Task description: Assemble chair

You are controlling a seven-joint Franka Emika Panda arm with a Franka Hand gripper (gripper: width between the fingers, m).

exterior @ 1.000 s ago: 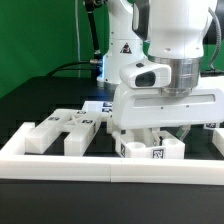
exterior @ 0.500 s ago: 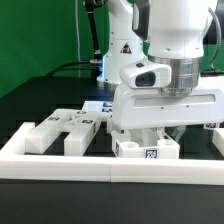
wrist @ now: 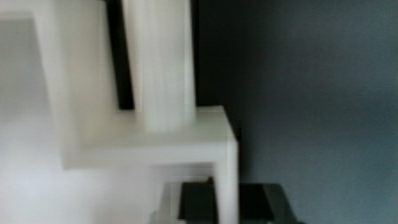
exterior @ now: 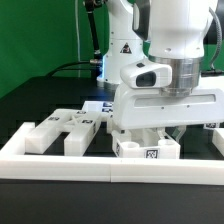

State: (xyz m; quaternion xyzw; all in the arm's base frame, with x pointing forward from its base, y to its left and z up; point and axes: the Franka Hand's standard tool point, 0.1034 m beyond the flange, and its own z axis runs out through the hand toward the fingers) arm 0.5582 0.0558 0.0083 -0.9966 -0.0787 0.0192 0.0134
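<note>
Arm (exterior: 172,40) vertical, hand (exterior: 152,132) closed low over the chair piece (exterior: 147,150).

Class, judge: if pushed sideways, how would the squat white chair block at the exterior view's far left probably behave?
The chair block looks thick and solid, so probably stiff. Its low, boxy shape suggests sliding rather than tipping or rolling. Smooth plastic may slip easily.

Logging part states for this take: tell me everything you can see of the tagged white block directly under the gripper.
The tagged block is chunky and white, and looks like matte plastic. It has a black-and-white square tag on the face toward the exterior camera. It sits low and level just behind the border rail, directly under the gripper. The gripper's wide body hides part of the block's top, but the fingers appear to be gripping it.
</note>
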